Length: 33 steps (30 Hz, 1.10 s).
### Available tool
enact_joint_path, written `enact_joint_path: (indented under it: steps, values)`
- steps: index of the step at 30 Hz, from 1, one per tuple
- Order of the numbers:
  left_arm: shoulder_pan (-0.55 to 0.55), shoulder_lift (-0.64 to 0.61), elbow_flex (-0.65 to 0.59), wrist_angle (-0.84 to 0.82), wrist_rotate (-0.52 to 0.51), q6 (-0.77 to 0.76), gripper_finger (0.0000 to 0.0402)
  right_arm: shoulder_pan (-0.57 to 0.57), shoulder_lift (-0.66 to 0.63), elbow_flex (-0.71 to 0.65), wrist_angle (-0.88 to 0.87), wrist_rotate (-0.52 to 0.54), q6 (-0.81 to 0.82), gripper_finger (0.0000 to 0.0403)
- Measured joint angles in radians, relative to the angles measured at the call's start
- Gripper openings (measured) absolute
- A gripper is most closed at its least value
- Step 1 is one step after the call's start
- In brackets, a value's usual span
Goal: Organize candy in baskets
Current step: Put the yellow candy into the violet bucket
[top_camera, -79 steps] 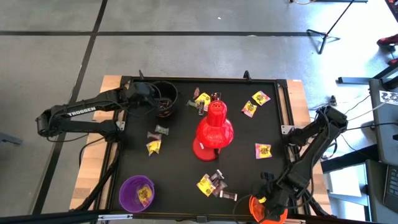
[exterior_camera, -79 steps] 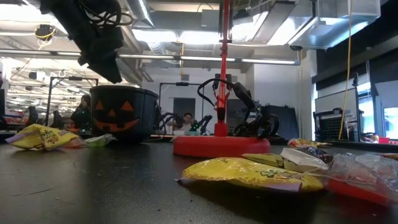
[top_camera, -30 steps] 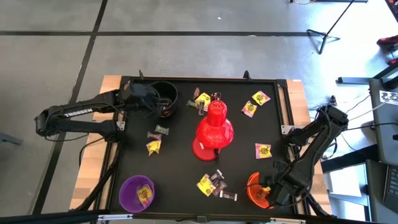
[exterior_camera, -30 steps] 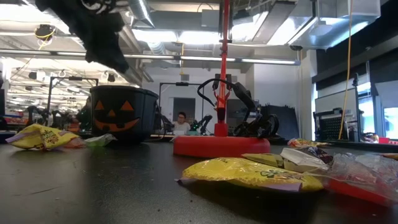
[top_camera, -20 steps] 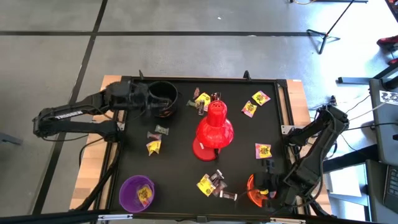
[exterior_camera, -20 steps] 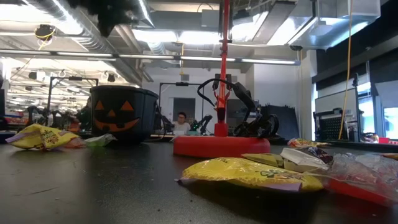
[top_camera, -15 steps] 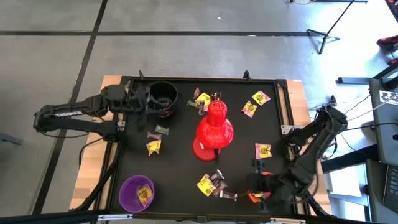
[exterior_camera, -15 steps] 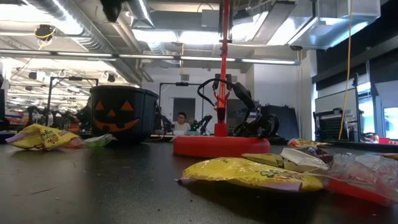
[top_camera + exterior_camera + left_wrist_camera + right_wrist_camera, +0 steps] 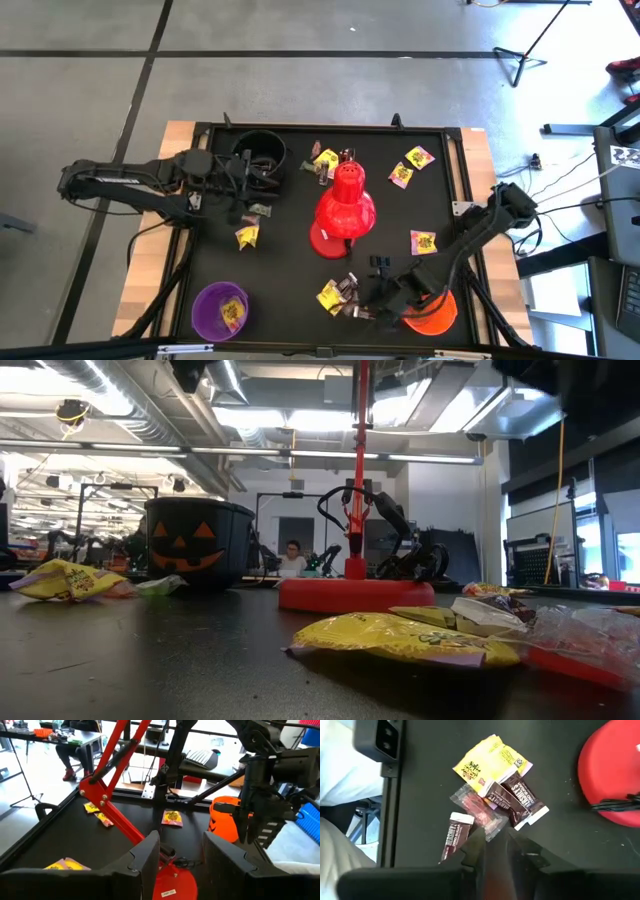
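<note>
We're looking into a robotics lab, an open industrial workroom. Overhead run bare silver ventilation ducts [image 9: 130, 400] and long strip ceiling lights [image 9: 300, 420]. The grey concrete floor [image 9: 300, 60] carries black tape lines. In the middle stands the black-topped work table with a pale wooden edge [image 9: 250, 260], with a dark jointed robot arm [image 9: 120, 180] bolted at its side. Across the room, a seated person at a far workbench [image 9: 292, 558], and more dark robot arms with looping cables [image 9: 385, 530] on another rig. A black tripod stand [image 9: 530, 50] sits on the floor, cables trailing nearby.
</note>
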Motion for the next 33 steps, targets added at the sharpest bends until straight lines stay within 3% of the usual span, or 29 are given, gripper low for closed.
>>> enact_joint_path:
  steps: [5,9,12,14,21,28,33]
  values:
    - [0.0,0.015,0.0,0.004,-0.001,0.041,0.0141,-0.02,0.007,0.008,-0.057,0.028,-0.016,0.0133]
    - [0.0,0.011,0.0,0.037,0.002,0.074,0.0141,-0.023,-0.032,0.034,-0.315,0.197,0.135,0.0143]
    - [0.0,0.005,-0.001,0.073,0.016,0.079,0.0141,-0.022,-0.076,0.025,-0.418,0.327,0.245,0.014]
    - [0.0,0.004,-0.001,0.081,0.042,0.08,0.0141,-0.023,-0.103,0.015,-0.451,0.352,0.315,0.0138]
    - [0.0,0.005,-0.001,0.078,0.15,0.132,0.0141,-0.053,-0.167,-0.059,-0.49,0.316,0.473,0.0136]
    - [0.0,0.005,-0.001,0.058,0.236,0.183,0.0141,-0.11,-0.232,-0.232,-0.475,0.132,0.622,0.0136]
    - [0.0,0.005,-0.001,0.014,0.244,0.229,0.0141,-0.127,-0.32,-0.395,-0.351,0.025,0.724,0.0136]
